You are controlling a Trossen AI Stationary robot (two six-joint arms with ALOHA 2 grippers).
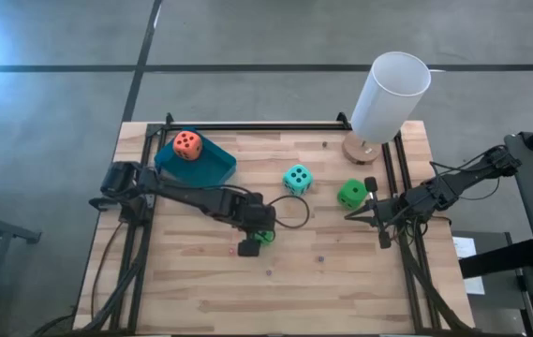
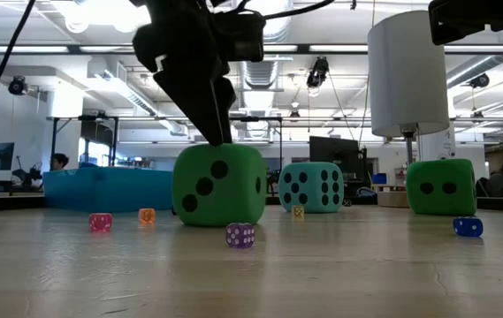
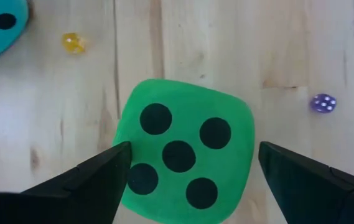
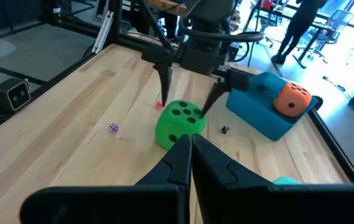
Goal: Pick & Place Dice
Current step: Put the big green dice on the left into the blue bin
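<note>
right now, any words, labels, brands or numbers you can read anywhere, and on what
No words, brands or numerals can be read in any view.
Only pips: five on top of the green die between the left gripper's open fingers.
Monitors behind the table in the low view are too blurred to read.

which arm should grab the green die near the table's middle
Left. Its open tool already straddles that green die, one finger on each side. The right tool is shut, off by the other green die.

Matt soft green die (image 3: 181, 158), pale wooden table (image 1: 341, 271)
</note>
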